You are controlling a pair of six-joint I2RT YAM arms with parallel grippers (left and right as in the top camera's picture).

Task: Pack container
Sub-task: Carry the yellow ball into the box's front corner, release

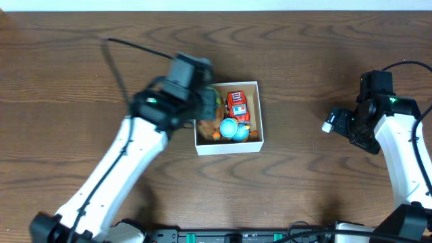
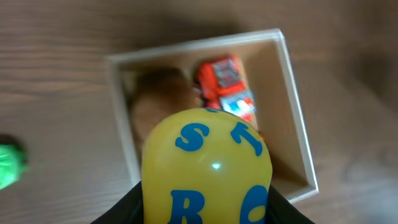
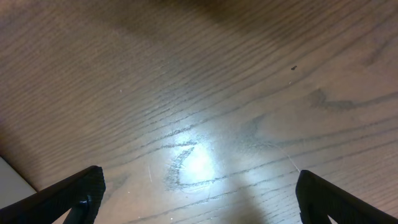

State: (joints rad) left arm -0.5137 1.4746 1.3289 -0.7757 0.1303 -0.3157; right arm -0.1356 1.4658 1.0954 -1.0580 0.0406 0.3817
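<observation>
Table [image 1: 304,202]: dark brown wood, pronounced grain running lengthwise, matte finish. One bright glare patch [image 3: 193,158] on the wood, seen in the right wrist view. Pale strip [image 1: 216,4] beyond the table's far edge; cannot tell what it is.

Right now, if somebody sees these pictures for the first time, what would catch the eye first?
First the yellow toy with blue letters, which fills the left wrist view, gripped by the left end effector above the container. Next the red toy car and a blue toy inside that white box, mid-table. The right end effector hangs open over bare wood at the far right.
</observation>
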